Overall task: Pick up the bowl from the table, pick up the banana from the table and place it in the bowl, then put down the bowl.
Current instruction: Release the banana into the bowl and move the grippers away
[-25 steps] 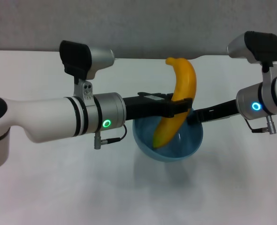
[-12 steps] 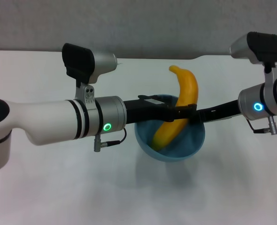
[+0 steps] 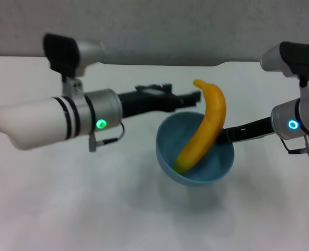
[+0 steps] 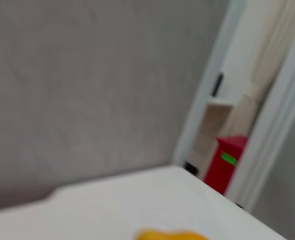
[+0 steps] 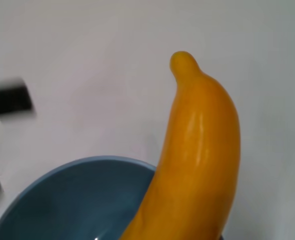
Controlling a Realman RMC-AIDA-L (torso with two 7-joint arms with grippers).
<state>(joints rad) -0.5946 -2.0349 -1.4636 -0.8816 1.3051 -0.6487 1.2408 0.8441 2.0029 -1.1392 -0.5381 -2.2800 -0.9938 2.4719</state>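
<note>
- Since the earlier frames, the left gripper (image 3: 195, 96) had let go of the banana (image 3: 204, 128) and drawn back toward 9 o'clock; it now hung apart from the fruit, at about 10 o'clock from the bowl (image 3: 195, 148).
- Its fingers looked spread with nothing between them, though they were dark and seen nearly end-on.
- Banana now stood propped in the bowl, lower end on the glossy floor, body leaning on the rim at about 1 o'clock, upper tip poking out well above the rim.
- Bowl had tilted, its mouth turned toward 1 o'clock, and it was held off the table (image 3: 118, 209), with a soft shadow beneath.
- Right gripper (image 3: 223, 136) reached in from 3 o'clock and was pinched on the bowl's rim just behind the banana.
- From the right wrist, the banana (image 5: 200, 165) rose out of the bowl (image 5: 72, 192) against the white table (image 5: 87, 60).
- From the left wrist, only a sliver of banana (image 4: 170, 234) showed at the frame edge.
</note>
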